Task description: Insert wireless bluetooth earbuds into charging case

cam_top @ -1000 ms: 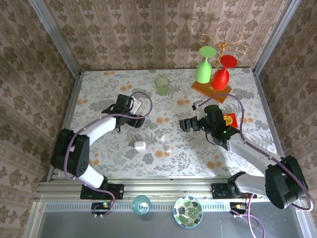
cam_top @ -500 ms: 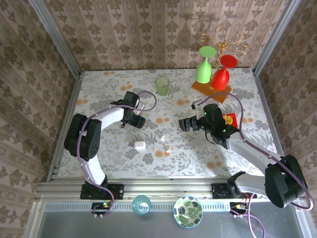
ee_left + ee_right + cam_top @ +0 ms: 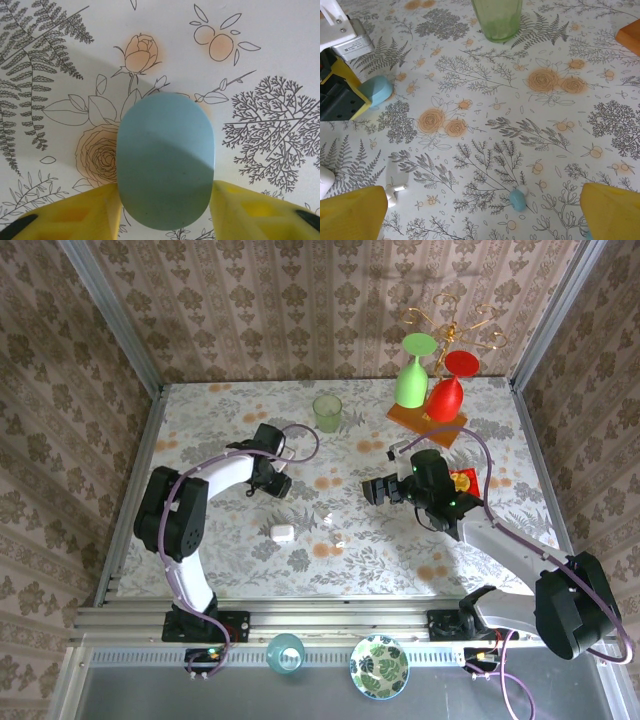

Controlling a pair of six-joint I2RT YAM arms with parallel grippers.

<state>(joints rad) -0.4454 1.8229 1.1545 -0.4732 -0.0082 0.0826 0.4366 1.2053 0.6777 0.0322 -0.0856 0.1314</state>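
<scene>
Barely begun: my left jaws clamp the pale blue case (image 3: 165,160); my right jaws gape; earbuds (image 3: 517,200) lie loose on the bench (image 3: 555,165).

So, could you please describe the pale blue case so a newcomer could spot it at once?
On the floral table, start at the green glass cup near the far edge; the left gripper sits nearer the robot and to its left. The pale blue case lies flat between its yellow fingers: a closed oval, unlike the white case, and far bigger than the loose earbuds.
</scene>
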